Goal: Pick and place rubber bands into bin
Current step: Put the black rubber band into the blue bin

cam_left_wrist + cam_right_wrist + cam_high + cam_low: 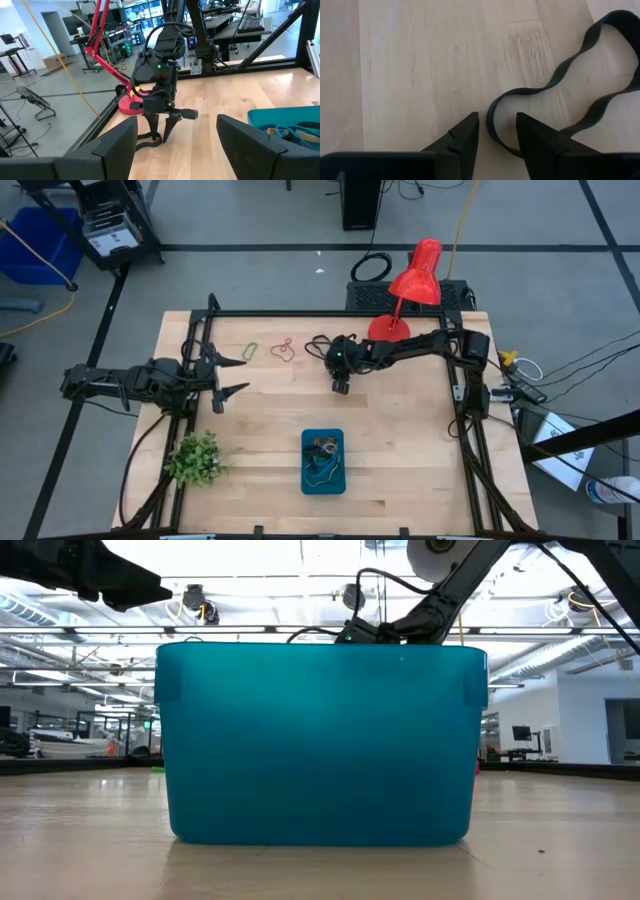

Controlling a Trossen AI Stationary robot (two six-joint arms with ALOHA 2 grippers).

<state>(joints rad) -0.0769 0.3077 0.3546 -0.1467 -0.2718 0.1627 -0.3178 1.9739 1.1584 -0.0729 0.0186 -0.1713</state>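
A black rubber band [520, 92] lies flat on the wooden table. My right gripper [497, 135] points down over it, open, with one looped end of the band between its fingertips; it also shows in the high view [341, 386] and the left wrist view [161, 131]. A green band [250, 350] and a red band [285, 348] lie at the far side. The teal bin [323, 483] stands near the front edge with several bands [322, 448] inside. My left gripper [232, 375] is open and empty at the table's left. My right gripper comes from above, pointing down, its fingers on either side of the black band's near looped end [491, 125]. The band lies slack on the table. I cannot tell whether the fingers touch it.
A red desk lamp [415, 280] stands at the far right behind my right arm. A small green plant [195, 458] sits at the front left. In the low view the bin's wall [320, 740] blocks most of the table.
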